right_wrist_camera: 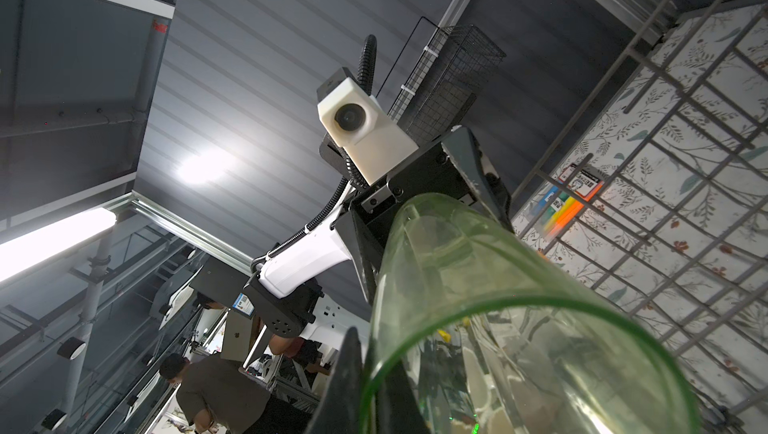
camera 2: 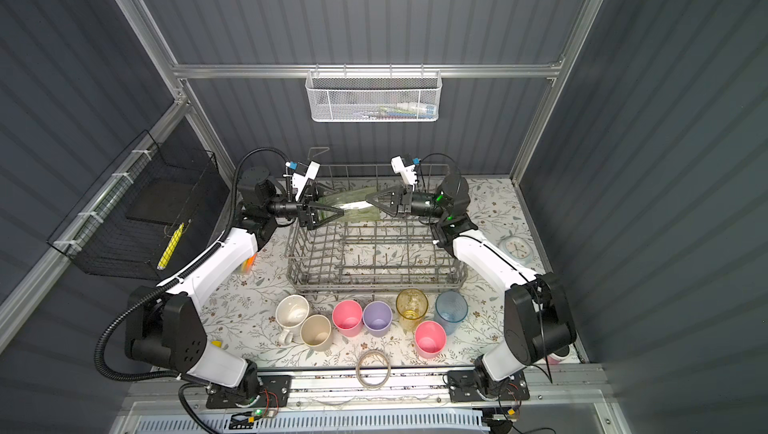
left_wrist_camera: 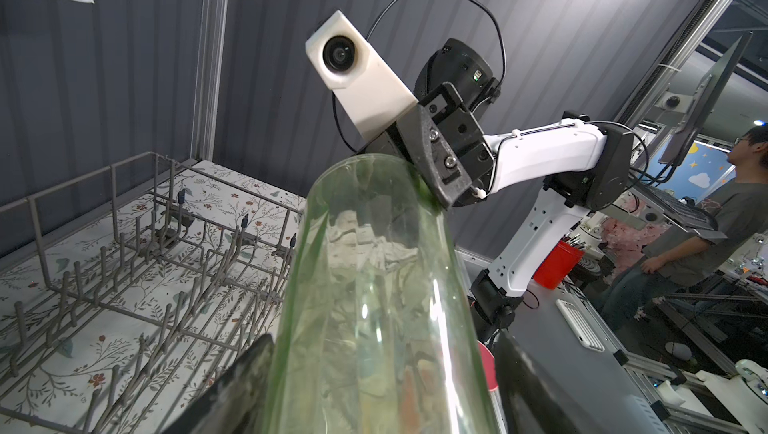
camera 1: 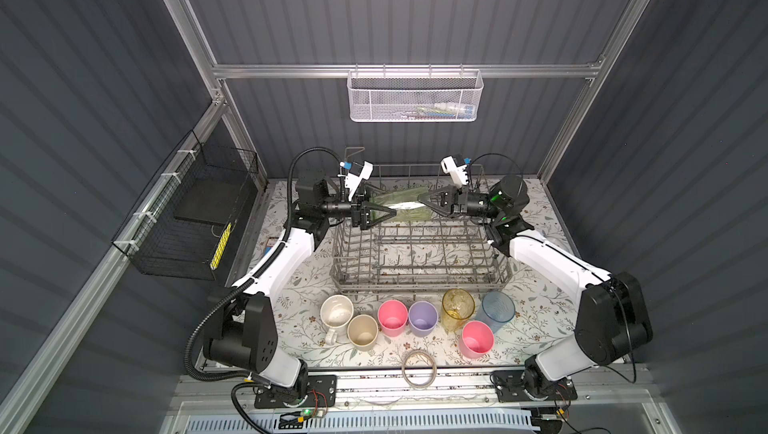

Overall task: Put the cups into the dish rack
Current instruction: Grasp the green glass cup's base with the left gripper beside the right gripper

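A see-through green tumbler (camera 1: 401, 207) (camera 2: 353, 205) lies level in the air over the back of the grey wire dish rack (camera 1: 419, 282) (camera 2: 374, 284), between both grippers. My right gripper (camera 1: 420, 200) (right_wrist_camera: 370, 353) is shut on its rim wall. My left gripper (camera 1: 384, 204) (left_wrist_camera: 382, 338) straddles its base end with jaws wide; one finger lies against the tumbler (left_wrist_camera: 374, 286), a thin gap shows at the other. In front of the rack stand a white mug (camera 1: 336, 311), a beige cup (camera 1: 362, 330), two pink cups (camera 1: 392, 316) (camera 1: 476, 338), a lilac cup (camera 1: 422, 317), and amber (camera 1: 457, 307) and blue (camera 1: 497, 307) tumblers.
A tape ring (camera 1: 419, 368) lies at the table's front edge. A white mesh basket (camera 1: 415, 97) hangs on the back wall and a black wire basket (camera 1: 187, 219) on the left wall. A small clock (camera 2: 515, 248) lies right of the rack.
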### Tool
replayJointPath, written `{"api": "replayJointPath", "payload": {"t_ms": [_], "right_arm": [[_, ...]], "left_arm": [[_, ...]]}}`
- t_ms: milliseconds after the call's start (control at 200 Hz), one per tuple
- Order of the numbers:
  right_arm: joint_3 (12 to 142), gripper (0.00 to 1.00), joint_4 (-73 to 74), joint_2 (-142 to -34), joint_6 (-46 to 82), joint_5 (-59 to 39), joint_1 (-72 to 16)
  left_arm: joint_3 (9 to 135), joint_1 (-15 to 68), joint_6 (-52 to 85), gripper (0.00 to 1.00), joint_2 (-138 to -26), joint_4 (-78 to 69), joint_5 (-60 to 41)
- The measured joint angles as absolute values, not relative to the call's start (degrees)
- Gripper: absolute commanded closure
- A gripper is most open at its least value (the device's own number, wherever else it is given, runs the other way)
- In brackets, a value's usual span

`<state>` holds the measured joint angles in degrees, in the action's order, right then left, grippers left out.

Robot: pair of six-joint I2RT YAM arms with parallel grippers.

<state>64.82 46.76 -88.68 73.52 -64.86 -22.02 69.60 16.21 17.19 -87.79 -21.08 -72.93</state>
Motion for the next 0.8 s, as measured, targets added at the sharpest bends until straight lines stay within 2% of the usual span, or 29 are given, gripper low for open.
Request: {"api": "replayJointPath", "payload": {"t_ms": [135,280,570,660,795], "right_arm": [[64.82,1.0,47.51,-89.01,74.0,-64.66,-22.02],[64.82,1.0,48.29,-89.73,74.81,-64.82,-22.06],[64.6,1.0,49.28,-89.76,75.46,-64.69,-22.0],[64.49,1.0,49.28,-89.76,75.46,-64.66,-21.93],[63.94,0.99,49.17,-89.76,75.44,-64.71,-21.43]], "left_arm": [[69.25,16.21,17.19,0.12,-87.79,-21.1,-72.99],[68.73,16.25,17.17,0.19,-87.79,-21.02,-72.77],[68.73,16.12,17.39,0.59,-87.79,-20.82,-71.09],[68.53,16.14,17.37,0.75,-87.79,-20.84,-70.91],[68.25,16.25,17.34,0.89,-87.79,-20.64,-70.39]]}}
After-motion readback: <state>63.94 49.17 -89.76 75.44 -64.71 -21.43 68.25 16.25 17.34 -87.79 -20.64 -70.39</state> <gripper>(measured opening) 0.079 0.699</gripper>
